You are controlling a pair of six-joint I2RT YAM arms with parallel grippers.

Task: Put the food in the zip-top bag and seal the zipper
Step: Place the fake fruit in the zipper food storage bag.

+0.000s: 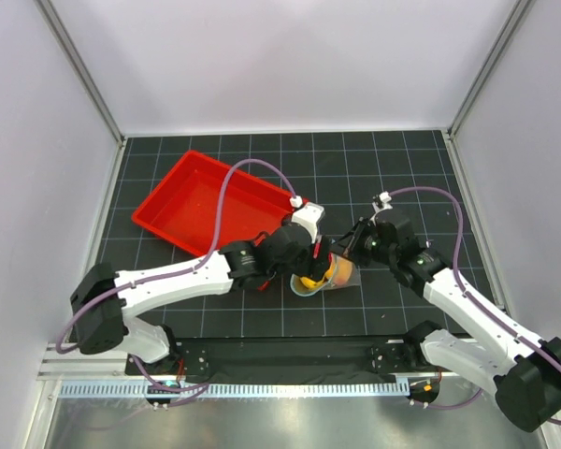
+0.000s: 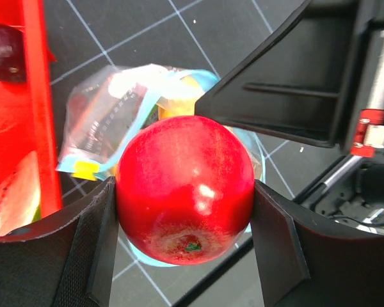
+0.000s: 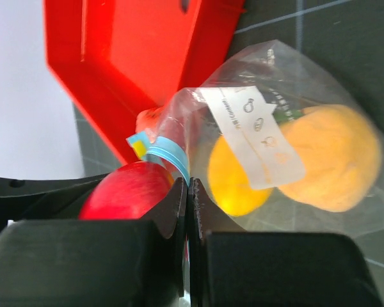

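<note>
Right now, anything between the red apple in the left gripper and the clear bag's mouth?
Nothing visible. The red toy apple in the left gripper sits over the open mouth of the clear plastic zip-top bag, its teal-blue zipper strip ringing it. The right gripper pinches that rim at one side. Inside lie the yellow lemon and orange ball.

A red tray (image 1: pixel 198 195), seemingly plastic, sits angled on the black gridded mat (image 1: pixel 402 168) between white walls (image 1: pixel 280 56).
</note>
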